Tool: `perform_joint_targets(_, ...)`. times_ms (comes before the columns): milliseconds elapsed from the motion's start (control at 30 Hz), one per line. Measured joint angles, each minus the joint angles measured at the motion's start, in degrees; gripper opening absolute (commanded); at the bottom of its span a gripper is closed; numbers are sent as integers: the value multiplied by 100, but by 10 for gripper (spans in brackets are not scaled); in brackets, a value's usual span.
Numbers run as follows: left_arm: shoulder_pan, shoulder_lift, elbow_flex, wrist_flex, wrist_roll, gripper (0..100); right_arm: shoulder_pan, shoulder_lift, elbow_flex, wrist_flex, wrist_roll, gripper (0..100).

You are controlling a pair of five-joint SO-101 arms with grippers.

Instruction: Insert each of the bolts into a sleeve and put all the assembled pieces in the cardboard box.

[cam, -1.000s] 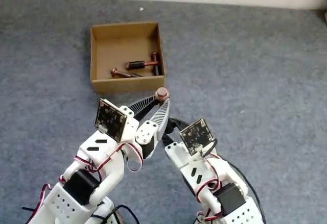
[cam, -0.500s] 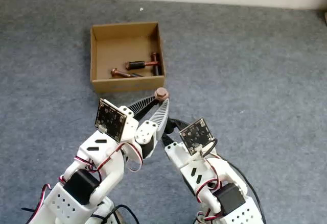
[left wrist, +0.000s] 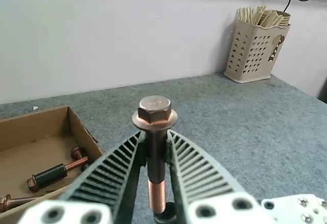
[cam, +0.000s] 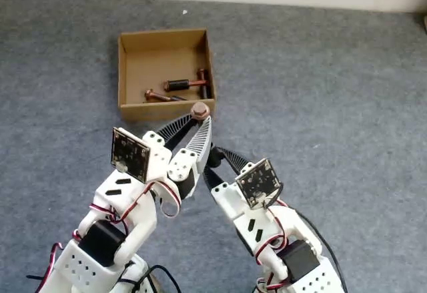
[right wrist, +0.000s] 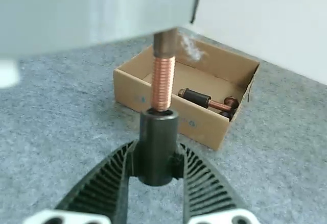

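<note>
Moved: left end effector (cam: pixel 199 119), clamping bolt (left wrist: pixel 155 116), nearer box (cam: pixel 163 111).
Right end effector (right wrist: pixel 157 156): clamps sleeve (right wrist: pixel 159 132) just under bolt's tip.

The bolt (left wrist: pixel 155 117) stands upright just before the box (cam: pixel 160 111); its tip meets the sleeve (right wrist: pixel 158 147) beneath; pieces (cam: pixel 180 85) lie in the box, toward its right wall.

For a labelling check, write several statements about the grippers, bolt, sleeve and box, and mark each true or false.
1. The left gripper holds a bolt by its shank, head up. True.
2. The right gripper is empty. False: it is shut on a black sleeve.
3. The bolt's threaded end meets the sleeve's top opening. True.
4. The cardboard box is empty. False: assembled pieces lie in it.
</note>
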Motion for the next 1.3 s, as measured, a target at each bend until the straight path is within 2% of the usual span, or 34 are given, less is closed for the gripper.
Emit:
perform_joint_targets(367,299,9,0,0,0,6,0,0,0,-9,0,6)
perform_joint_targets(533,396,9,0,9,-9,6,0,0,0,-9,431,6)
perform_joint_targets(700,615,0,0,229,-633,6,0,0,0,-9,519,6)
perform_joint_targets(800,686,-44,0,290,-747,6,62,0,0,-9,519,6)
perform_joint_targets(1067,738,-26,0,308,-738,8,105,0,0,-9,527,6)
perform_joint_targets(1300,431,9,35,281,0,16,114,0,0,-9,527,6)
